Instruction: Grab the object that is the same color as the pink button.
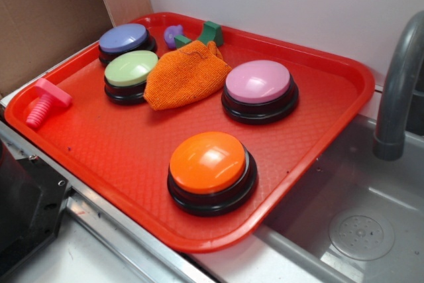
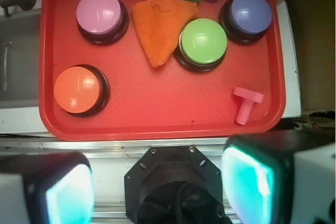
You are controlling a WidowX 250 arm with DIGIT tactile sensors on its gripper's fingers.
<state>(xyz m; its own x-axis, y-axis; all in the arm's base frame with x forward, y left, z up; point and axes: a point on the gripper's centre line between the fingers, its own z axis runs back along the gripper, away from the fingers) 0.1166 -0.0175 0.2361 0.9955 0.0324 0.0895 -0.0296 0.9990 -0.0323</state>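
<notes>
Behind the cloth [image 1: 185, 74], green piece [image 1: 211, 32] half-hidden.

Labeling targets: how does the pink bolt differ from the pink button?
The pink bolt is hot pink; the pink button is pale pink with a black base. The bolt is smaller, a threaded shaft with a flat head, lying on its side; the button is a round dome, upright. Both sit on the red tray.

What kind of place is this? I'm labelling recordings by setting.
Probably a toy kitchen counter: a red tray sits beside a grey sink basin with a grey faucet, and cardboard stands behind.
</notes>
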